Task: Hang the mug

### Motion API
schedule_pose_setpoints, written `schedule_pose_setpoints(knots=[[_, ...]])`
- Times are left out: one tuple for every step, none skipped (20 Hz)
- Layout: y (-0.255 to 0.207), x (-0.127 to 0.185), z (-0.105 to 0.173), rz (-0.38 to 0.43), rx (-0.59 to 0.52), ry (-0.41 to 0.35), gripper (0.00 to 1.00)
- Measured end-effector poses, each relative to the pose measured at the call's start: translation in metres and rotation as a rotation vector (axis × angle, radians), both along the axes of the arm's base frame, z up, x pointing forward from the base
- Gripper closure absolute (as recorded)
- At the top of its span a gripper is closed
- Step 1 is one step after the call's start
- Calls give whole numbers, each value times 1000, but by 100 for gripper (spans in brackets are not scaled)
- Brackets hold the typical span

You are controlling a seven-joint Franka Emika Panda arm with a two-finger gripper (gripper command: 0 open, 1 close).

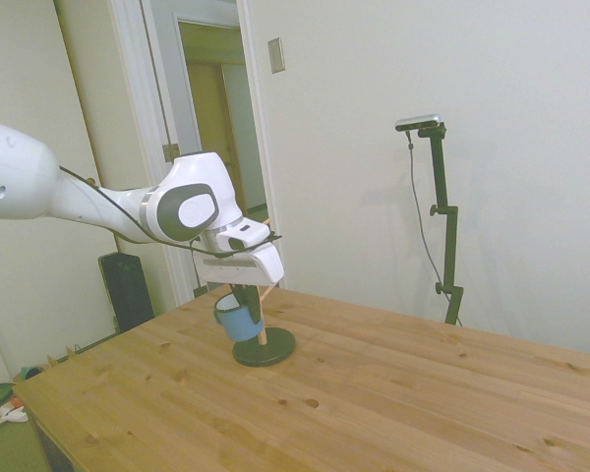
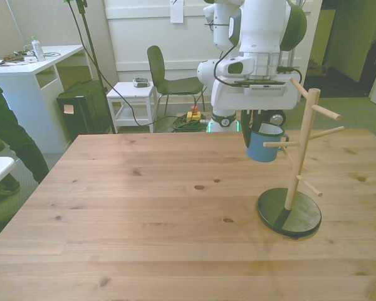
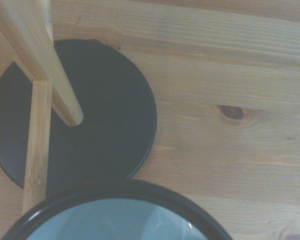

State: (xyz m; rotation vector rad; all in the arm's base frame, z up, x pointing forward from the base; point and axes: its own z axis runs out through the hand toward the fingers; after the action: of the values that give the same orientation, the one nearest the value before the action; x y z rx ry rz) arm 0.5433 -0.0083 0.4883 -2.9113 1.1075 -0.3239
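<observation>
Closest to the wrist camera is the dark rim and pale inside of the mug (image 3: 115, 212), blurred, with the black round base (image 3: 105, 115) of a wooden mug tree and two of its pegs beyond. That view alone looks straight down on the base; it shows nothing of the gripper.

The front view shows the light-blue mug (image 2: 262, 143) held in the air under the gripper (image 2: 261, 127), its handle at one of the tree's lower pegs (image 2: 282, 143); whether the handle is over the peg is hard to judge. The dark fingers appear closed on the mug's rim. The side view shows the mug (image 1: 238, 321) tilted beside the post.

The mug tree (image 2: 299, 132) stands on a knotty pine table (image 2: 144, 213). Behind are a white desk (image 2: 25, 88), a dark chair (image 2: 166, 78) and a small white side table (image 2: 131, 97).
</observation>
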Motion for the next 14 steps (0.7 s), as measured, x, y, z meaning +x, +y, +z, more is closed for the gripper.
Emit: schedule_pose_setpoints(knots=[[0, 0, 1, -1, 1, -1, 100], [0, 0, 1, -1, 1, -3, 100], [0, 1, 2, -2, 2, -4, 100], [1, 1, 3, -2, 3, -6, 100], [1, 1, 4, -3, 4, -9, 100], [1, 2, 6, -4, 6, -13, 100], [0, 3, 8, -6, 8, -17, 100], [0, 4, 10, -9, 11, -21, 100], [-1, 5, 11, -10, 12, -24, 100], [-1, 6, 12, -11, 12, -25, 100], [-2, 8, 12, -12, 13, -25, 100], [-2, 9, 11, -13, 13, -26, 100], [-2, 11, 11, -14, 13, -25, 100], [-1, 13, 10, -14, 14, -24, 100]])
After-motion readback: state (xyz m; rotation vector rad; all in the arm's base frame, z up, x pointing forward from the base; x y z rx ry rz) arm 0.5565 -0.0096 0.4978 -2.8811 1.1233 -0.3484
